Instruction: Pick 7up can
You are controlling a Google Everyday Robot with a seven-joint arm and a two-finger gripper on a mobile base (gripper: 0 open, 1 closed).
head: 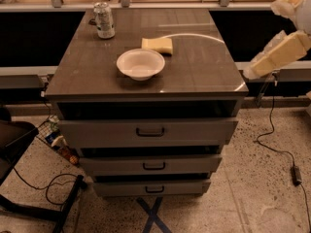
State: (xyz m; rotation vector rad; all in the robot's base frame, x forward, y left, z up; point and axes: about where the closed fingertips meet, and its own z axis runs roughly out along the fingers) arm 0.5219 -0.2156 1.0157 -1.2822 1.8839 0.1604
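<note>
The 7up can stands upright at the far left corner of the dark cabinet top; it is silvery-grey with dark markings. My cream-coloured arm reaches in from the right edge of the view, beyond the cabinet's right side. The gripper is at its lower end, just off the cabinet's right edge and far from the can. It holds nothing that I can see.
A white bowl sits mid-top, with a yellow sponge just behind it. Three drawers are below. A rail and counter run behind the cabinet. Cables lie on the floor at right, and a dark chair base is at left.
</note>
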